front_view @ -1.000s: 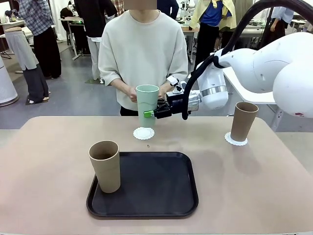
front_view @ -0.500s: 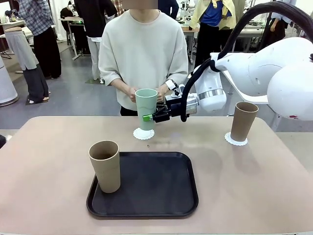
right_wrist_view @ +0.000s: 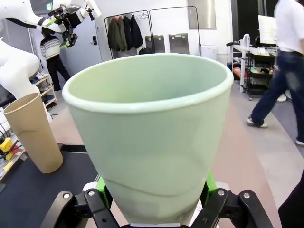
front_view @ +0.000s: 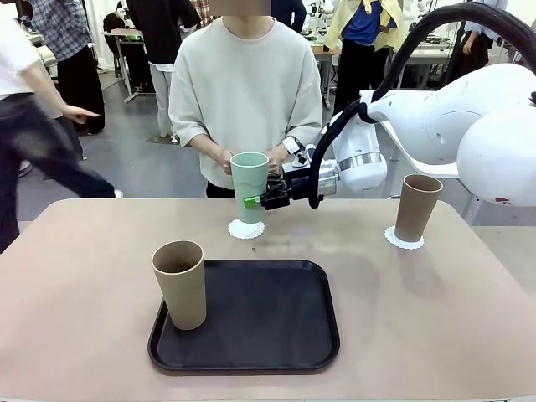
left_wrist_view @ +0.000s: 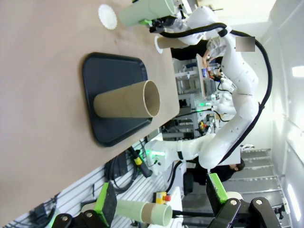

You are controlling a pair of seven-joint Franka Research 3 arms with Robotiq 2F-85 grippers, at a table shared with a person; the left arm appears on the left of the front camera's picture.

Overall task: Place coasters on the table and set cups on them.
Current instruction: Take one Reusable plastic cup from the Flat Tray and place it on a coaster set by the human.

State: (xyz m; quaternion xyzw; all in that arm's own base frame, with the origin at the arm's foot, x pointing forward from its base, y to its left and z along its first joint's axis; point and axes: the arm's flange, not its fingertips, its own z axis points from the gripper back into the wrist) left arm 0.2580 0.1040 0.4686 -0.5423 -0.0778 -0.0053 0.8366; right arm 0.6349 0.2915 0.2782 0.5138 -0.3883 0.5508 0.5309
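Note:
My right gripper (front_view: 255, 201) is shut on the lower side of the mint green cup (front_view: 249, 186), holding it upright right over a white coaster (front_view: 246, 229) on the table (front_view: 84, 276); I cannot tell whether they touch. In the right wrist view the green cup (right_wrist_view: 147, 137) sits between the green pads (right_wrist_view: 209, 183). One tan cup (front_view: 417, 208) stands on a coaster (front_view: 404, 239) at the right. Another tan cup (front_view: 179, 285) stands on the black tray (front_view: 268, 335). My left gripper (left_wrist_view: 161, 202) is open off the table's side, looking across at the tray (left_wrist_view: 114, 71) and its tan cup (left_wrist_view: 126, 99).
A person (front_view: 244, 92) stands at the far edge just behind the green cup, hands close to it. Another person (front_view: 25, 109) walks past in the background at left. The table is bare left of the tray and between the tray and the right cup.
The right gripper has carried the green cup slightly left and down toward the coaster, then held still. A person has walked into the background at left.

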